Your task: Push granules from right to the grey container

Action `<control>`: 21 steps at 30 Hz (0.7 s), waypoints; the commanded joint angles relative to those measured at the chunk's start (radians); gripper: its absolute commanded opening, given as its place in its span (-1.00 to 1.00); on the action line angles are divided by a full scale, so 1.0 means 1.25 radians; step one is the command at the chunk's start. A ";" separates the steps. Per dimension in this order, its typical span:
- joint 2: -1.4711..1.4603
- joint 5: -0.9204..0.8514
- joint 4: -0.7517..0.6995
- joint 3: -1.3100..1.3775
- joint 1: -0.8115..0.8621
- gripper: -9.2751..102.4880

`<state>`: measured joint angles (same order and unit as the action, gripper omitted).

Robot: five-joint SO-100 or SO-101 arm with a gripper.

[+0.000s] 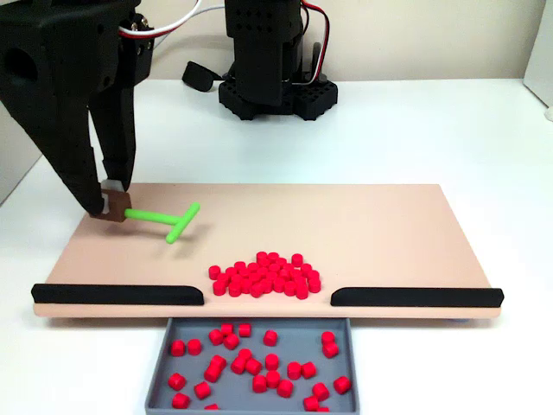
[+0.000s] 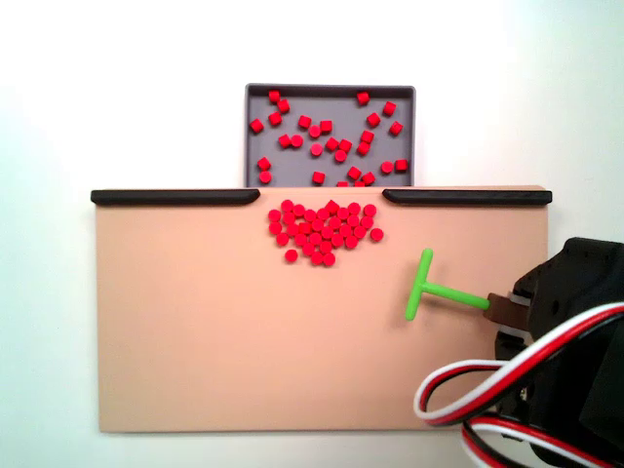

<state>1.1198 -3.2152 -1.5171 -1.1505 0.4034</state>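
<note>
A heap of red granules (image 1: 263,277) (image 2: 322,232) lies on the pinkish-beige board (image 1: 371,225) (image 2: 244,341), in the gap between two black bars and just short of the edge. Beyond that edge sits the grey container (image 1: 294,332) (image 2: 336,103), with several more granules (image 1: 270,337) (image 2: 305,122) scattered in it. My black gripper (image 1: 111,204) (image 2: 505,310) is shut on the brown handle of a green T-shaped pusher (image 1: 164,219) (image 2: 434,290). The pusher's crossbar is just above the board, a short gap away from the heap, touching no granule.
Black bars (image 1: 117,294) (image 1: 416,296) (image 2: 175,196) (image 2: 468,196) line the board's container-side edge on both sides of the gap. The arm's black base (image 1: 272,86) stands behind the board on the white table. Red, white and black cables (image 2: 487,375) loop over the arm.
</note>
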 commanded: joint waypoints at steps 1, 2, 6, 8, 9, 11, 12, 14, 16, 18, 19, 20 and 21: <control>-0.006 -0.140 -0.002 0.038 -0.001 -0.84; -0.013 -0.142 -0.002 0.045 -0.004 -0.84; -0.050 -0.144 -0.002 0.081 -0.011 -0.84; -0.067 -0.145 -0.002 0.099 -0.015 -0.84; -0.076 -0.145 -0.002 0.110 -0.016 -0.84; -0.088 -0.147 -0.002 0.125 -0.018 -0.84; -0.091 -0.147 -0.002 0.129 -0.018 -0.84; -0.093 -0.147 -0.002 0.129 -0.021 -0.84; -0.093 -0.142 -0.002 0.129 -0.025 -0.84; -0.093 -0.136 -0.002 0.129 -0.028 -0.84; -0.094 -0.133 -0.002 0.129 -0.029 -0.84; -0.096 -0.129 -0.002 0.129 -0.029 -0.84; -0.097 -0.125 -0.002 0.129 -0.032 -0.84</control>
<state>0.9925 -3.2152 -1.5156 -1.0232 0.3774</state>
